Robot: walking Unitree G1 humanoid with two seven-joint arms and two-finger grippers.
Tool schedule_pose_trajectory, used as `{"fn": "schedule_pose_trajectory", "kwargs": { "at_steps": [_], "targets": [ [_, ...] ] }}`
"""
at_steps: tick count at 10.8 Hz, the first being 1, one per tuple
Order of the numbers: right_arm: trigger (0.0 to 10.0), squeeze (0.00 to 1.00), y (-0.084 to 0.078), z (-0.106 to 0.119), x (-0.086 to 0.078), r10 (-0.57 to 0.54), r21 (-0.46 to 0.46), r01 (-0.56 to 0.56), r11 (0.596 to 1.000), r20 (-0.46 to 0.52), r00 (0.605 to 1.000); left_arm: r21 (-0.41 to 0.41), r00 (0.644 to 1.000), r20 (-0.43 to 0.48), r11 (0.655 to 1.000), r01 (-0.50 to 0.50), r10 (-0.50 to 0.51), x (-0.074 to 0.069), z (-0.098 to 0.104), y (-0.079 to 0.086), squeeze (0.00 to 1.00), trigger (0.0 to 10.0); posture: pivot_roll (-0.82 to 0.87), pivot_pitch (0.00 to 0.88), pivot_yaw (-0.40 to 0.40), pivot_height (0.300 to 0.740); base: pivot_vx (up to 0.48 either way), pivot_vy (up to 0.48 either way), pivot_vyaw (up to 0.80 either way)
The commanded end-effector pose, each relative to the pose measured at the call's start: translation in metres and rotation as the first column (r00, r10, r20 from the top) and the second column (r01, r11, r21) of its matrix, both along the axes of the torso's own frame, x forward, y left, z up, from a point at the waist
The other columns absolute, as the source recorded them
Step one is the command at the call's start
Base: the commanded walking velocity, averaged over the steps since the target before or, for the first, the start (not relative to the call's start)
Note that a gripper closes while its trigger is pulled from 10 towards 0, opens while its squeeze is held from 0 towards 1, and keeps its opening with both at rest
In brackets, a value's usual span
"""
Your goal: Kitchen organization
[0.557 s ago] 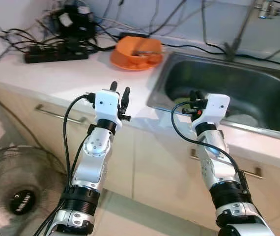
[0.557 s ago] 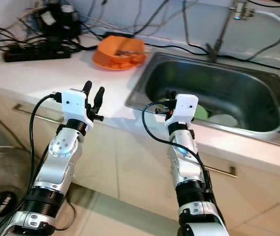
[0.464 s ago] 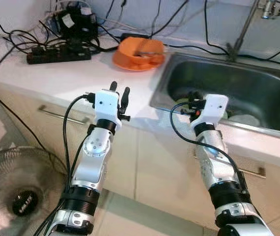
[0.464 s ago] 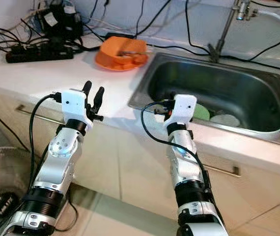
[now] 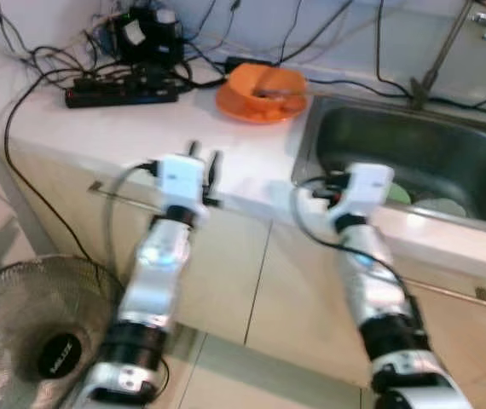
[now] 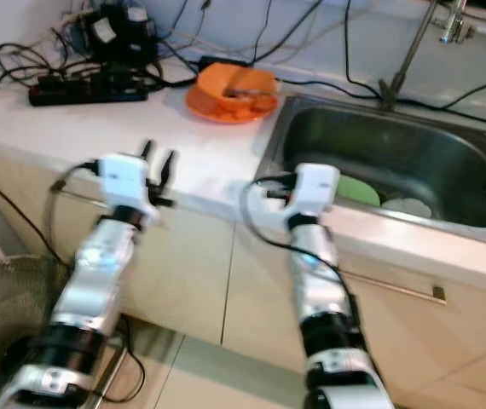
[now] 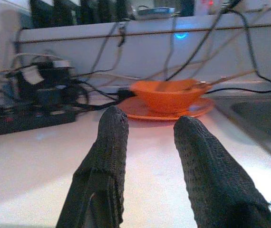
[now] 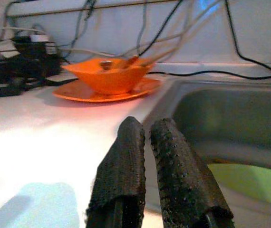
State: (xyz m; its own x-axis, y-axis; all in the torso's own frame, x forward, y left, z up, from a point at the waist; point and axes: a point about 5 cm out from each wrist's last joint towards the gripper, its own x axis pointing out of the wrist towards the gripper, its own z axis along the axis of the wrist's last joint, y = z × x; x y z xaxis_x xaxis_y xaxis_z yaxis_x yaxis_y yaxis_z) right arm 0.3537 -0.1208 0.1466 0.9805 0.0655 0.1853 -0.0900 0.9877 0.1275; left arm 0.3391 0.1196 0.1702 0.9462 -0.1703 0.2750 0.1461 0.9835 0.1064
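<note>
Left end effector [image 7: 147, 128] hovers low over the white desk [image 5: 124, 128], fingers parted and empty — the orange bowl [image 7: 169, 94] on its plate sits ahead, well apart. Right end effector [image 8: 145, 130], fingers nearly closed and empty, is at the sink [image 6: 413, 153] rim

Seen from the head, high up, looking forward and down across the counter [image 5: 124, 128], with the sink [image 5: 413, 153] at two o'clock and a fan [image 5: 30, 332] on the floor at eight; both eye views blurred, sharing almost the whole scene. Seen from the wrists, low and near, just above the counter edge, looking level along black fingers [image 7: 111, 142] toward the orange bowl [image 7: 171, 94] at twelve; sink basin shared at the right.
</note>
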Motion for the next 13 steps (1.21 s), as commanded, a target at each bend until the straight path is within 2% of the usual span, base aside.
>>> {"fn": "schedule_pose_trajectory", "kwargs": {
  "at_steps": [1, 7, 9, 13],
  "targets": [
    [10.0, 0.0, -0.0104, 0.0022, 0.0021, -0.027, 0.007, 0.027, 1.0, -0.005, 1.0, -0.003, 1.0, 0.005, 1.0, 0.028, -0.028, -0.0002, 0.0034, -0.0109, 0.0, 10.0, 0.19, 0.031, -0.021, 0.74, 0.0, 0.352, -0.75],
    [10.0, 0.0, -0.0159, -0.0003, 0.0036, -0.059, 0.007, 0.059, 0.998, -0.025, 0.998, -0.019, 0.998, -0.034, 0.998, 0.056, -0.057, 0.0014, -0.0008, -0.0168, 0.0, 10.0, 0.19, 0.024, -0.021, 0.74, 0.0, 0.049, 0.0],
    [10.0, 0.0, -0.0143, 0.0006, 0.0042, -0.051, 0.013, 0.051, 0.999, -0.022, 0.998, -0.035, 0.999, -0.022, 0.999, 0.027, -0.028, 0.0024, 0.0011, -0.0096, 0.0, 10.0, 0.19, 0.02, -0.021, 0.74, 0.334, 0.0, -0.37],
    [10.0, 0.0, -0.0109, 0.0074, 0.0037, -0.04, -0.003, 0.04, 0.999, 0.018, 0.999, -0.018, 0.999, -0.018, 0.999, 0.04, -0.04, 0.0025, 0.0022, -0.0112, 0.0, 10.0, 0.19, 0.027, -0.021, 0.74, 0.354, 0.0, 0.0]
  ]
}}
